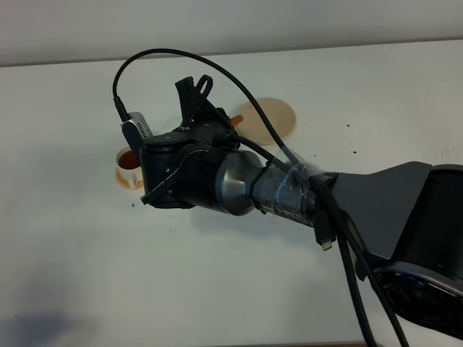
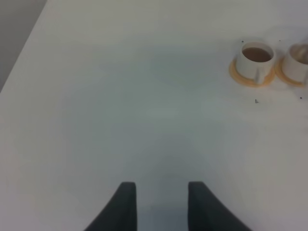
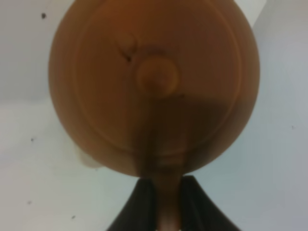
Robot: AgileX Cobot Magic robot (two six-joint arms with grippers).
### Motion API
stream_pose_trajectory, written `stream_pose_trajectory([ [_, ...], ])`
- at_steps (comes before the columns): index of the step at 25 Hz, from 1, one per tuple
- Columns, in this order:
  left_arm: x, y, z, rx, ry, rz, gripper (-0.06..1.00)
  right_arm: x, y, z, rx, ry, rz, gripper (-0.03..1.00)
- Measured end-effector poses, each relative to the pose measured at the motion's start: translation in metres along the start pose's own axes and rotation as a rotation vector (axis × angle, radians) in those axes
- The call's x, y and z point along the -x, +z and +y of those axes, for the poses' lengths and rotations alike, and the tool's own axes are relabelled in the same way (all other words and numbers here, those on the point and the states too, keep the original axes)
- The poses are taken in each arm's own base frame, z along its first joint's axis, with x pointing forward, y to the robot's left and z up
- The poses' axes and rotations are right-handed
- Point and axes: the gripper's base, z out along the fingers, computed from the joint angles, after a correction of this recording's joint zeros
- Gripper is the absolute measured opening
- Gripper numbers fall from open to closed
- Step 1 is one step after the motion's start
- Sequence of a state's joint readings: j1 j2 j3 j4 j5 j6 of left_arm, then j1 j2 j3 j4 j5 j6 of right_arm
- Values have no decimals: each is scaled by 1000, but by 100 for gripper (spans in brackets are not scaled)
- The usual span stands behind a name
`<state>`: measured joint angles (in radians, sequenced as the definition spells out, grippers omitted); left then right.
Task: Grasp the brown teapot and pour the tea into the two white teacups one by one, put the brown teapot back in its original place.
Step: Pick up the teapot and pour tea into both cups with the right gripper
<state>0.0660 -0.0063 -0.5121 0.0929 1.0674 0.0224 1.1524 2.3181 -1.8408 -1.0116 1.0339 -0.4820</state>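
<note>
I've got right hand (image 3: 166,204) clamped on the handle of brown teapot (image 3: 154,86). Left hand (image 2: 161,202) wide, empty, over surface (image 2: 120,96). One teacup (image 1: 129,165) left of centre in high view.

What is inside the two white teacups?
One teacup holds brown tea. The other teacup is cut off at the frame edge; its fill is unclear. Overhead, the arm hides it.

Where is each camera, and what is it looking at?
Exterior high: up high, looking down on the table; right arm reaches across.
Left wrist: on the left arm, facing a tea-filled teacup and a second teacup; open left gripper shows.
Right wrist: close above the brown teapot; right gripper clamps its handle.
Shared: exterior high and left wrist both show the tea-filled teacup.
</note>
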Motion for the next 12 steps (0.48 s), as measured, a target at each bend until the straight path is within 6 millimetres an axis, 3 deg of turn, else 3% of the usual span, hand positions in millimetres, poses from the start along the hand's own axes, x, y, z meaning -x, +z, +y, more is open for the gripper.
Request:
stream_pose_trajectory([
  [12, 0, 0, 0, 0, 0, 0, 26, -4, 0, -4, -45, -59, 45, 9],
])
